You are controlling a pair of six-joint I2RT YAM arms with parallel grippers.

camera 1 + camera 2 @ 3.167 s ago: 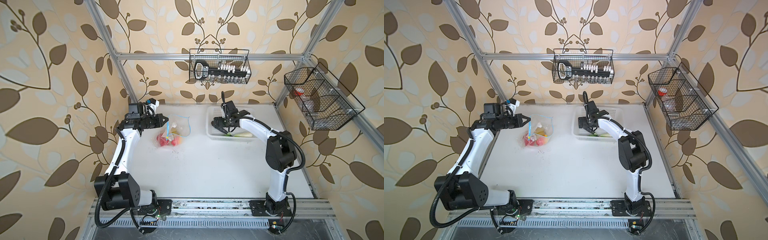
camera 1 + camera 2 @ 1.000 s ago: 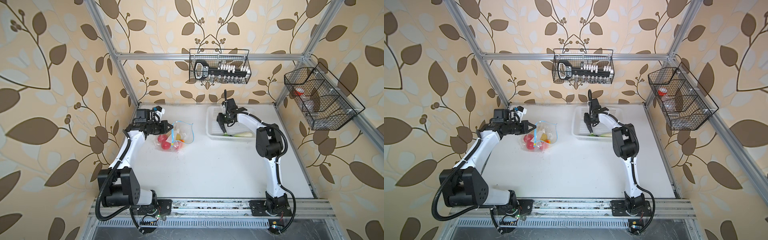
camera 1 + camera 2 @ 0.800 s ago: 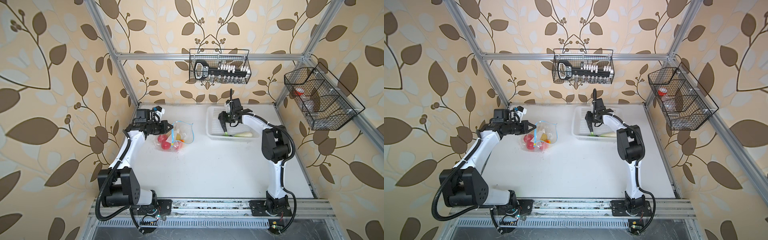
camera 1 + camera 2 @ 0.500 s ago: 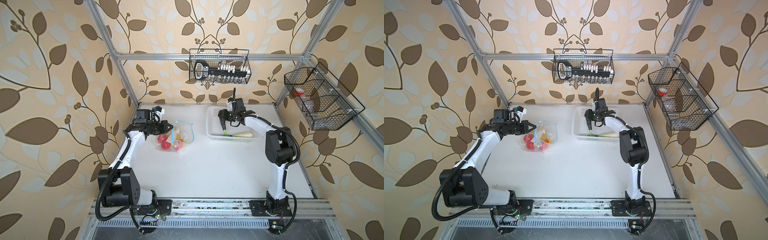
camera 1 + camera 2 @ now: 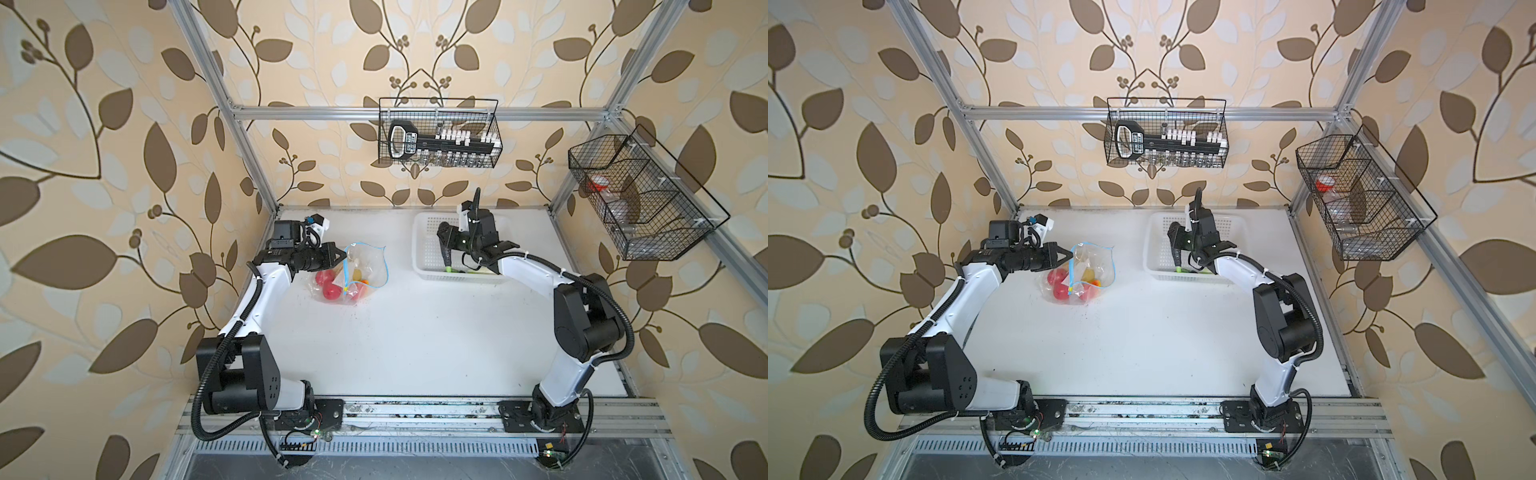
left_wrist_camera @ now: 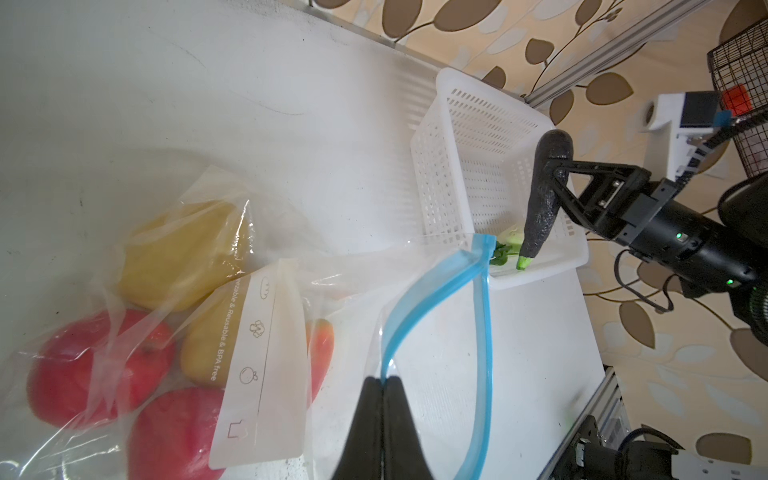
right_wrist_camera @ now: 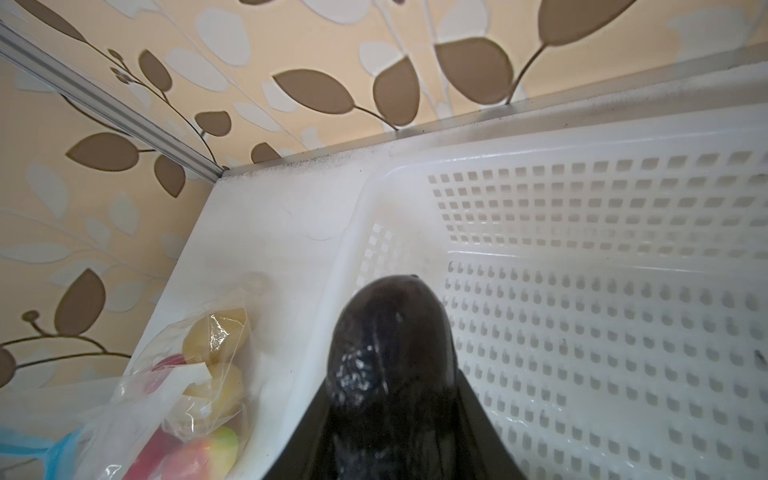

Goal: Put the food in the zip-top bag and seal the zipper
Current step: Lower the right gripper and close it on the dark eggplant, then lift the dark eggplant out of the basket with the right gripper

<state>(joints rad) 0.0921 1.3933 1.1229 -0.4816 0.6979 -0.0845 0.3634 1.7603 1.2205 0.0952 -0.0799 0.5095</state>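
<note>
The right tool (image 6: 558, 167) is clamped across the upper part of a dark, long toy eggplant (image 6: 540, 199). The eggplant hangs green stem down over the white perforated plastic basket (image 5: 422, 232) at the back of the white worktop (image 5: 415, 332). The left tool (image 6: 384, 381), jaws pressed together on one lip of the light-blue zipper strip (image 6: 436, 286), lifts that side of the clear plastic zip-top bag (image 5: 368, 266), so the mouth stands open in a loop. Inside the bag lie two red toy tomatoes (image 6: 99, 365), two yellow-brown potatoes (image 6: 183, 253) and a red-yellow fruit (image 6: 322, 353). A white radish with green leaves (image 6: 509, 245) lies in the basket. The step in hand looks like carrying the eggplant across to the bag. To do it well, the right arm should first clear the basket wall. It should then turn the eggplant to enter lengthwise through the widest part of the loop, releasing only once most of it is past the lips. The left grip should hold its lip raised and taut, since slack film could fold shut or snag the stem.
</note>
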